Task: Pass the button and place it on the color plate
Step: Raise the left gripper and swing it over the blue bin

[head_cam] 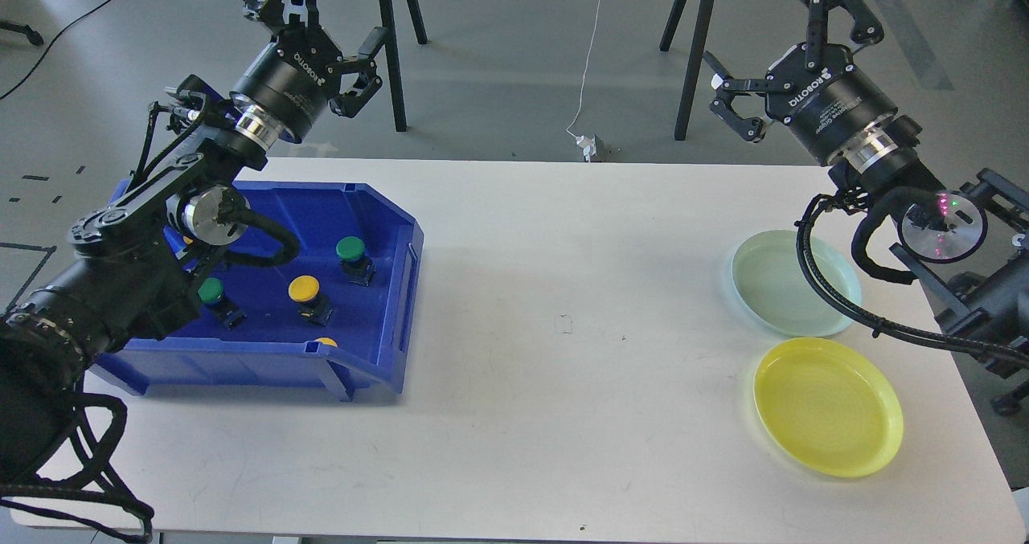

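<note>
Overhead, grippers: left gripper [321, 34] and right gripper [772, 42] raised, fingers spread, empty.
Bin: blue bin [386, 231] holds green button [350, 249], yellow button [305, 288], apparently more.
Plates: green plate [772, 287], yellow plate [828, 406] bare.

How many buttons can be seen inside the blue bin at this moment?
4. A green button at the back, a yellow button in the middle, a second green button beside the left arm, and a yellow-topped one half hidden behind the front wall. The arm may hide more.
</note>
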